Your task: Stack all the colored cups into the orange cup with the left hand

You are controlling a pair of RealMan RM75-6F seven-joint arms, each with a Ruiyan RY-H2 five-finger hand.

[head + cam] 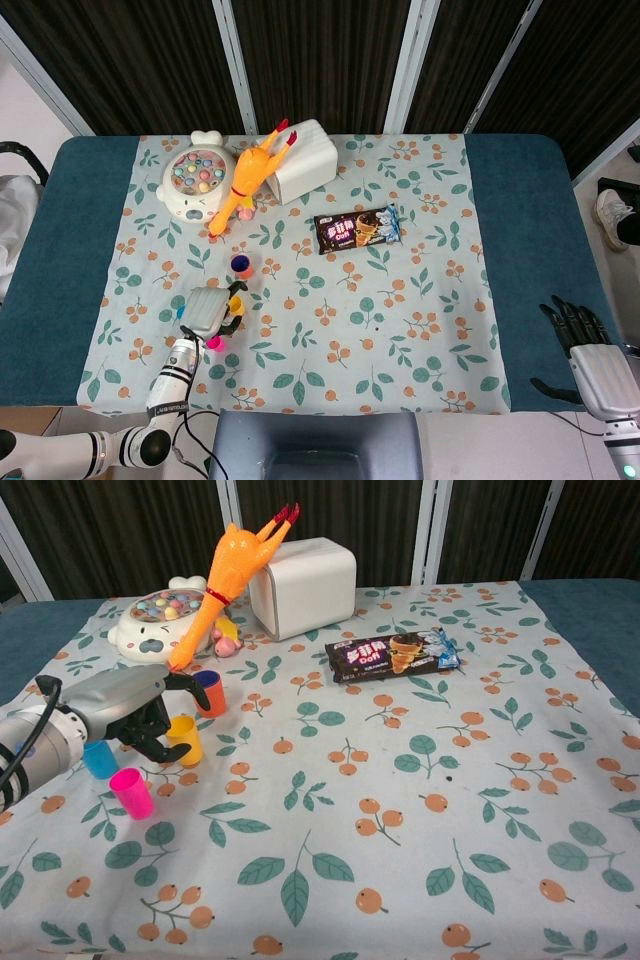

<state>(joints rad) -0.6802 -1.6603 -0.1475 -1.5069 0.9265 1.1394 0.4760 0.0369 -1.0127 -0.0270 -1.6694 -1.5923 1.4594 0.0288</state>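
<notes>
Floral tablecloth (pixel 420 810), cups grouped at its left side.

We see the left hand (pixel 125 712) beside the yellow cup (pixel 185 739), fingers curled around its near side; whether they clamp it we cannot tell; the orange cup (pixel 210 693) stands just behind, blue cup (pixel 100 759) and pink cup (pixel 132 792) nearby; we judge these cups light, thin, slippery, best pinched at the rim; the right hand (pixel 590 355) idles, fingers apart.
</notes>
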